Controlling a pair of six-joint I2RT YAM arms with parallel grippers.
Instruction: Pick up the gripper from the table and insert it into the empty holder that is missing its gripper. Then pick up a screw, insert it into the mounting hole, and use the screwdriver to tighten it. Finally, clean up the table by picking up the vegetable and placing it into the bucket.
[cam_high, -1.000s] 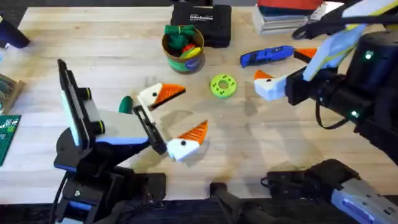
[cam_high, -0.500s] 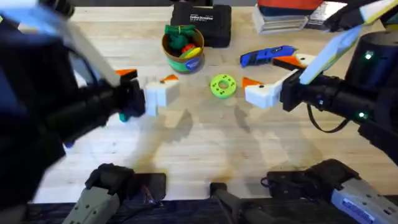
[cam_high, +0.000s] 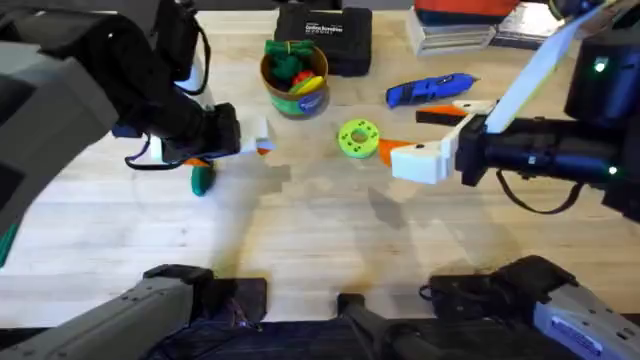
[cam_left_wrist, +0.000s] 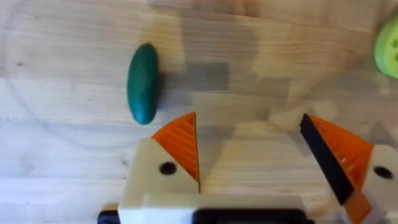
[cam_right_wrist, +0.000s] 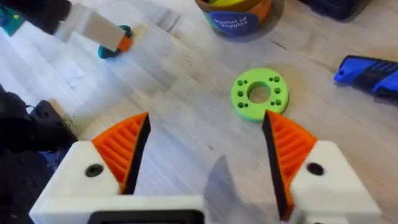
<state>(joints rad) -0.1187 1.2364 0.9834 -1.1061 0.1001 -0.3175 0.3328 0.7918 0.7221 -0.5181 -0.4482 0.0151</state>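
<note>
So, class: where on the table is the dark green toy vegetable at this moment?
In the overhead view the vegetable lies on the table's left side, just below the left gripper; the left wrist view shows it beside that open gripper, untouched.

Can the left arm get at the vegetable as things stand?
Probably yes. The left gripper hangs open over bare table right beside the vegetable, which lies flat on the wood with nothing touching it. It would need a small sideways shift to straddle it.
</note>
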